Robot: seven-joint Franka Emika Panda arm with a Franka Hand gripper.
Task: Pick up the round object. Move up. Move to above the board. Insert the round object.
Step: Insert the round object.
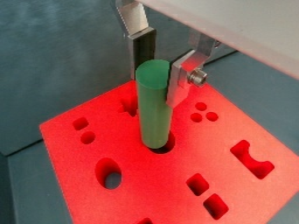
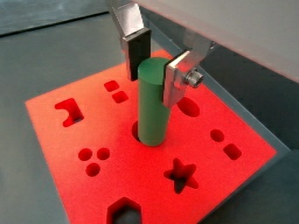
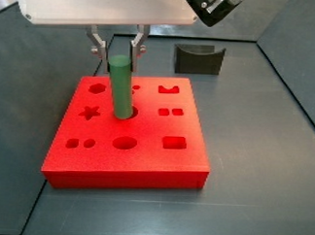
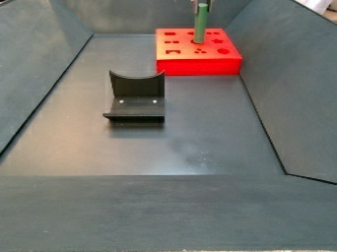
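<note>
The green round object [image 1: 152, 109] stands upright with its lower end just above a round hole near the middle of the red board [image 1: 111, 197]. It shows the same way in the wrist view [image 2: 151, 109] and in both side views [image 3: 120, 89] [image 4: 202, 22]. My gripper [image 1: 160, 74] is above the board with a finger on each side of the peg's top. In a side view the gripper [image 3: 117, 45] has its fingers closed on the peg, with one on each side. The jaws are shut.
The board [image 3: 133, 157] [image 4: 198, 59] lies on the dark bin floor near a wall. The dark fixture [image 3: 198, 59] [image 4: 134, 96] stands on the floor apart from the board. Sloping dark walls enclose the floor.
</note>
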